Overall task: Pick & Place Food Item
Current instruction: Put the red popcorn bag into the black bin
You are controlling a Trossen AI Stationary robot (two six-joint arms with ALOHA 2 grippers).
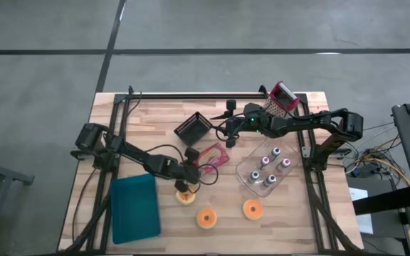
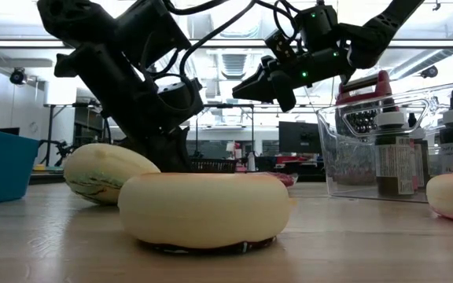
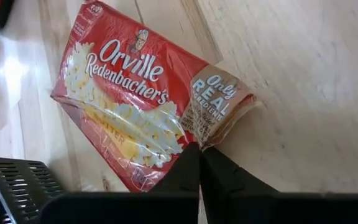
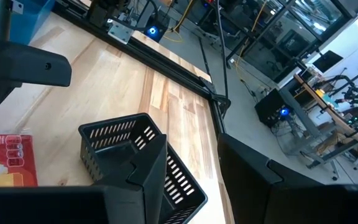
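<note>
A red popcorn bag (image 1: 214, 154) lies flat on the wooden table at its middle; it also shows in the left wrist view (image 3: 129, 106). My left gripper (image 1: 191, 173) is at the bag's near left edge and is shut on it (image 3: 201, 158). My right gripper (image 1: 226, 135) hangs open and empty above the table, behind the bag and to the right of a black mesh basket (image 1: 193, 128). In the right wrist view the basket (image 4: 135, 149) lies beyond the open fingers (image 4: 204, 180). My left gripper pinches the popcorn bag's edge (image 3: 199, 142) between its two fingers, beside the crumpled tan corner patch (image 3: 219, 109). The fingers come slanting down from the table's left side. Most of the bag lies on the table, and the patch by the fingers is wrinkled.
Three round donuts lie toward the near edge (image 1: 185, 196) (image 1: 206, 217) (image 1: 252, 209); the first is right under my left gripper. A blue tray (image 1: 134, 208) sits near left. A clear box of bottles (image 1: 265, 171) stands to the right, and a red grater (image 1: 282, 98) at the far right.
</note>
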